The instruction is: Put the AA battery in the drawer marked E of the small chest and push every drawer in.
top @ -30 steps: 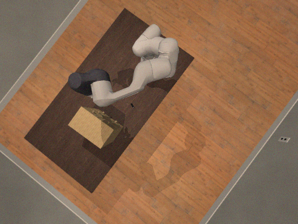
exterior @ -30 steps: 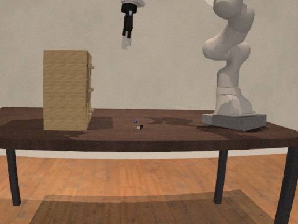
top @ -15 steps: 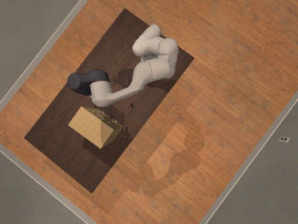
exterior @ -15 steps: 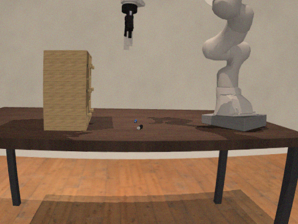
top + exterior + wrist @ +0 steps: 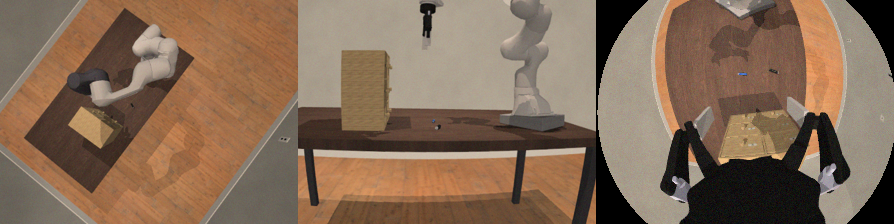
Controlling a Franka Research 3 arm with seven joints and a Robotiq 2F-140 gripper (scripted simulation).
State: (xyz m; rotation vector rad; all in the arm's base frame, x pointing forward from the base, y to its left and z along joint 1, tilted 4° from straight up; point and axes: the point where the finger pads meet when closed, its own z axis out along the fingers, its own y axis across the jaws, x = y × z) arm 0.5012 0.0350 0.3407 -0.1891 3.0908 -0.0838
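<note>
The small wooden chest [image 5: 86, 124] [image 5: 364, 90] [image 5: 740, 138] stands upright, its knobbed drawer front toward the arm's base. No drawer visibly stands out. The drawer marks are too small to read, so drawer E cannot be told. A blue cylinder [image 5: 433, 120] [image 5: 742, 74] and a black cylinder with a pale end [image 5: 132, 105] [image 5: 438, 127] [image 5: 774, 71] lie apart on the table before the chest. Which is the AA battery is not clear. My gripper [image 5: 426, 45] [image 5: 749, 108] is open and empty, pointing down, high above the table on the drawer-front side. The arm hides it in the top view.
The dark table [image 5: 58, 135] [image 5: 471, 138] [image 5: 691, 55] carries the chest at one end and the arm's base [image 5: 529, 122] [image 5: 746, 6] at the other. The arm [image 5: 124, 93] reaches over the table toward the chest. Its shadow lies across part of the drawer front.
</note>
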